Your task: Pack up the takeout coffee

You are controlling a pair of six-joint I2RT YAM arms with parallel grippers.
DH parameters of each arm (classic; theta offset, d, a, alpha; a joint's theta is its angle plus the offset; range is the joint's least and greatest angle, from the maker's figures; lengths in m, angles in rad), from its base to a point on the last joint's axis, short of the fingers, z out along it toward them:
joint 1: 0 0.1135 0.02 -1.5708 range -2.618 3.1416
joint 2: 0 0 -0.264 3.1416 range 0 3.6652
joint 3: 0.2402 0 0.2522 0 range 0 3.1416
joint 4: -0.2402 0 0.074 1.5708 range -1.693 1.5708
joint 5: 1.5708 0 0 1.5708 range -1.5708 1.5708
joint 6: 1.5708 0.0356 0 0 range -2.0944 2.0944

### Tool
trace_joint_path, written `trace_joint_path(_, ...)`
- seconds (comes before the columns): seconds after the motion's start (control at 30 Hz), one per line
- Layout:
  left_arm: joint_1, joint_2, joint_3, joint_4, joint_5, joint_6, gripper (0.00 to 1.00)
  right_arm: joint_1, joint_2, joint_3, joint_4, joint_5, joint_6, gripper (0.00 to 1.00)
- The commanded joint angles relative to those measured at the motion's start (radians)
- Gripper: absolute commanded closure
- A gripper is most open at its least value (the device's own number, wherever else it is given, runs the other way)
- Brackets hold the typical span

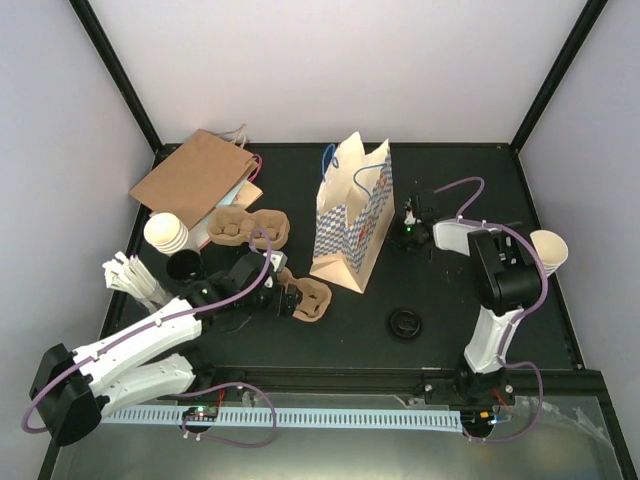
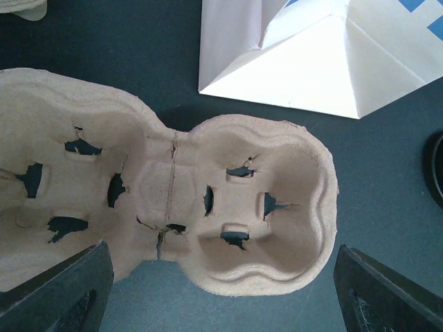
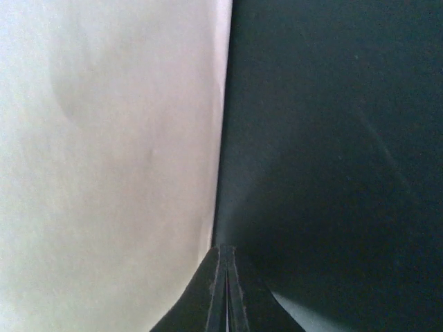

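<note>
Left gripper [image 2: 221, 259] released, fingers wide on either side of a pulp two-cup carrier [image 2: 228, 214]. A second carrier [image 1: 245, 226] shows in the top view. Right gripper [image 3: 225, 294] clenched beside checked bag [image 1: 350, 215]. Black-lidded cup [image 1: 183, 266] sits left of the left gripper. Black lid [image 1: 405, 323] lies before the bag. Cream cup stack [image 1: 165, 232] stands far left.

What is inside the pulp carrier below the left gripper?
Nothing: both wells of the pulp carrier show empty, no cup. Its left end runs out of the wrist view.
</note>
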Motion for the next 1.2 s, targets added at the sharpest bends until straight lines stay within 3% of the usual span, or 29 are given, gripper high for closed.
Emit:
trace_joint_path(0.0, 0.007, 0.004, 0.016, 0.01, 0.016, 0.002, 0.1, -0.003, -0.065, -0.014, -0.076, 0.025, -0.067, 0.96)
trace_joint_path(0.2, 0.007, 0.038, 0.037, -0.028, 0.022, 0.017, 0.01, -0.008, -0.251, -0.083, -0.139, 0.087, -0.137, 0.91)
trace_joint_path(0.6, 0.006, 0.149, 0.047, -0.02, -0.018, -0.002, 0.01, -0.009, -0.586, -0.147, -0.299, 0.177, -0.272, 0.84)
trace_joint_path(0.7, 0.005, 0.17, 0.043, 0.001, -0.013, 0.005, 0.01, -0.008, -0.695, -0.18, -0.278, 0.155, -0.291, 0.75)
trace_joint_path(0.8, 0.003, 0.192, 0.033, 0.028, 0.0, 0.013, 0.01, -0.01, -0.815, -0.246, -0.211, 0.166, -0.296, 0.58)
trace_joint_path(0.97, -0.002, 0.24, 0.036, 0.032, -0.031, 0.011, 0.01, -0.01, -0.945, -0.344, -0.141, 0.211, -0.283, 0.56)
trace_joint_path(1.17, -0.015, 0.324, 0.08, 0.001, -0.06, 0.018, 0.07, -0.01, -0.935, -0.37, -0.144, 0.213, -0.278, 0.57)
